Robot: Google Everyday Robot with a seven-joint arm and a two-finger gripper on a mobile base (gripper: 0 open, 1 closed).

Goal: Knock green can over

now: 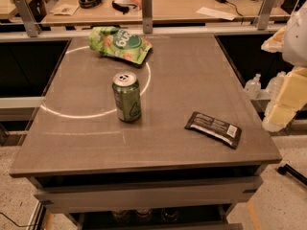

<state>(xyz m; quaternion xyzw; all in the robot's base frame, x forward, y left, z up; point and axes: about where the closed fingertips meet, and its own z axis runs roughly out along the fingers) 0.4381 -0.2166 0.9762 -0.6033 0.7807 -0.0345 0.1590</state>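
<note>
The green can (127, 97) stands upright near the middle of the grey table (72, 147), silver top and pull tab facing up, pale logo on its side. My arm hangs at the right edge of the view, off the table's right side. Its lower end, the gripper (277, 119), is well to the right of the can and apart from it, about level with the table's right edge.
A crinkled green snack bag (120, 43) lies at the back of the table behind the can. A black wrapped bar (214, 128) lies front right. Plastic bottles (253, 86) stand on a ledge right of the table. A cluttered desk (182, 6) runs behind.
</note>
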